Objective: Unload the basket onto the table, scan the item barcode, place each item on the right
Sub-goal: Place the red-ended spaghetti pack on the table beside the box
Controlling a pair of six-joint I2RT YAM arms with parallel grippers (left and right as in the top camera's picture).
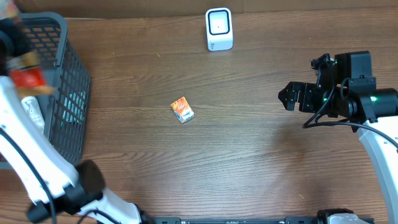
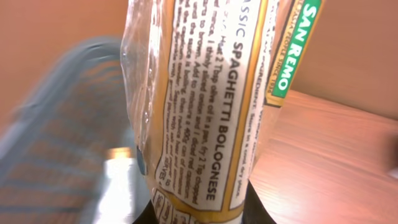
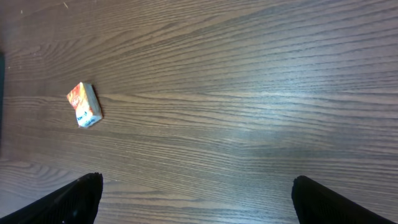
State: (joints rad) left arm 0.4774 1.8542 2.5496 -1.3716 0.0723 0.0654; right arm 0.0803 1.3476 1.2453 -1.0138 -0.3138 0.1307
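Spaghetti packet [image 2: 205, 106], San Remo label, is pinched between the jaws of the left gripper [image 2: 199, 214] and held over the grey basket [image 1: 68, 81] at the left edge of the table [image 1: 249, 162]. Both views of that corner are blurred. No barcode is seen on the face shown. Right gripper [image 3: 196, 190] is spread wide and empty, hovering over bare wood at the right. A small orange box [image 1: 182, 110] lies mid-table, untouched.

Step judged in hand: picked item being carried clear of the basket.

Next move judged: packet to be brought across to the middle of the table and let go there.
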